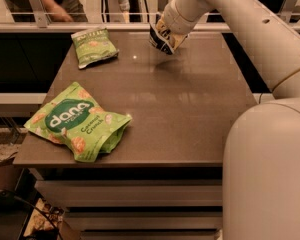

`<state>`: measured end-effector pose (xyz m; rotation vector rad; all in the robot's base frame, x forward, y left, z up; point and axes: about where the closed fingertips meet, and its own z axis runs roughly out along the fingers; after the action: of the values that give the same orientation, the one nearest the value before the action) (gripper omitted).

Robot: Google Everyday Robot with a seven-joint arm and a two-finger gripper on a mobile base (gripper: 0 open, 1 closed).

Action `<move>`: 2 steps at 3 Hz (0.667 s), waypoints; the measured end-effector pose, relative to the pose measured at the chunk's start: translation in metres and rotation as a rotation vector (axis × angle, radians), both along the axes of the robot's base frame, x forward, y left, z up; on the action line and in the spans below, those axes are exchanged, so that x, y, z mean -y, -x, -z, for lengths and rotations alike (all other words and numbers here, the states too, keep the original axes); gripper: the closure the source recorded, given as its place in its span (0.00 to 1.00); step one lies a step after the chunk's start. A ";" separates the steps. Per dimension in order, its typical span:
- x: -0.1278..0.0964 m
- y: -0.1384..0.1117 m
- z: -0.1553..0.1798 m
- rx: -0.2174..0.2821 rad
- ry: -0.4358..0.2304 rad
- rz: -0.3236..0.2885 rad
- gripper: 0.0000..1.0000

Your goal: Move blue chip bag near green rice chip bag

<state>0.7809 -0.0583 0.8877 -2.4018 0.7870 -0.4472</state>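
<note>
The blue chip bag [161,40] is a small dark navy bag with white lettering, held in my gripper [166,34] above the far middle of the brown table [190,114], clear of its surface. The gripper is shut on the bag. The green rice chip bag [77,120], a large bright green "dana" pouch, lies flat at the table's near left corner, well away from the gripper.
A smaller green snack bag [93,45] lies at the table's far left. A railing [90,19] runs behind the table, with a person [45,1] beyond it. My white arm [260,49] and base fill the right side.
</note>
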 end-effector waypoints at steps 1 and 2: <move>0.001 0.004 -0.011 0.025 -0.032 0.006 1.00; 0.002 0.021 -0.023 0.025 -0.016 0.034 1.00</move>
<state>0.7604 -0.0601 0.9105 -2.3669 0.8187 -0.4823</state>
